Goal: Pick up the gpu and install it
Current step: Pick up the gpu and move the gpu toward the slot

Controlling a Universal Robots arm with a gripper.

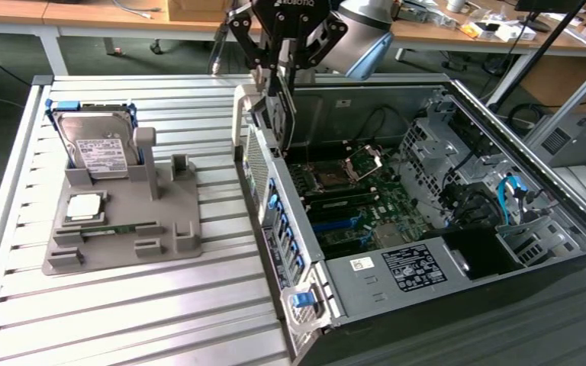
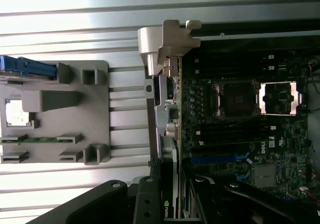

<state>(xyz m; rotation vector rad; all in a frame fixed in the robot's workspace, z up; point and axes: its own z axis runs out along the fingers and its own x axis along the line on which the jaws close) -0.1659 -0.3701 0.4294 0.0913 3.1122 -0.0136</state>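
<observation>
Currently | gripper [image 1: 278, 72] fingers closed on thin flat black gpu card [image 1: 275, 114] with silver metal bracket | pickup done | card upright over open grey computer case [image 1: 272, 191] rear wall | not yet seated

The hand [image 2: 171, 176] hides the gpu's [image 2: 168, 115] gripped end; both run off the edge

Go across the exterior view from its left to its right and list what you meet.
In order: hard drive standing in the grey holder → gpu clamped in the gripper → CPU socket on the motherboard → blue cables.
</observation>
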